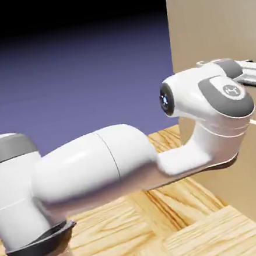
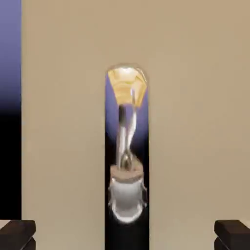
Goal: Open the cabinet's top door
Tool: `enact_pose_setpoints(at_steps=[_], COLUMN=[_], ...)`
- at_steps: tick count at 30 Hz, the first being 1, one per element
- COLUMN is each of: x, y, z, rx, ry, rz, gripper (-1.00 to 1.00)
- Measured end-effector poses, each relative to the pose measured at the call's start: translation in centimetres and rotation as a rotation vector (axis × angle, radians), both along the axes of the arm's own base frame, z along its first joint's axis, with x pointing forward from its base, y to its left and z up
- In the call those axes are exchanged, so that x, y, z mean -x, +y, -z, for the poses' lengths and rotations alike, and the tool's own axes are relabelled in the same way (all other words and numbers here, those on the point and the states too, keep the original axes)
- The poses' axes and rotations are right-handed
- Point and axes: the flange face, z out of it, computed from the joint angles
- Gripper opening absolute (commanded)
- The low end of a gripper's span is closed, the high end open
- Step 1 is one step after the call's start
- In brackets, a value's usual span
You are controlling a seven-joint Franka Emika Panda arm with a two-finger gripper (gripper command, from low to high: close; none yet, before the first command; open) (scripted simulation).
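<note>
Top door (image 2: 63,146): lying behind the handle (image 2: 127,195) | gripper (image 2: 125,235): standing wide, holding nothing, tips facing the handle's two sides | handling: metal looking stiff, slippery, likely needing mid-bar grasp

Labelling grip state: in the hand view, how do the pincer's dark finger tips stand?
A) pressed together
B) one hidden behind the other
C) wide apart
C: the dark, blocky finger tips sit near opposite bottom corners, beige panel showing between.

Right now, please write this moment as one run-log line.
white gripper: open, empty | shiny vertical bar handle: between fingertips in view, ungrasped | contact: cannot tell
</note>
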Motion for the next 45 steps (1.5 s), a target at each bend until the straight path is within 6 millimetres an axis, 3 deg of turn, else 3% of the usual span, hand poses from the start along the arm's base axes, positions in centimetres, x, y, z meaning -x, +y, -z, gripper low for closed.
enact_pose_setpoints(at_steps=[2,10,17,30,37,45], x=[0.0,6.6,12.7,23.7,27.4,30.3], y=[0.0,2.3,5.4,14.5,19.1,23.8], z=[0.0,0.0,0.0,0.0,0.0,0.0], rx=[0.000,-0.001,-0.002,-0.001,0.000,0.000], ry=[0.000,0.001,0.001,0.000,0.000,0.000], rz=[0.000,0.143,0.283,0.572,0.693,0.806], gripper=[-1.00,-1.00,-1.00,-1.00,-1.00,-1.00])
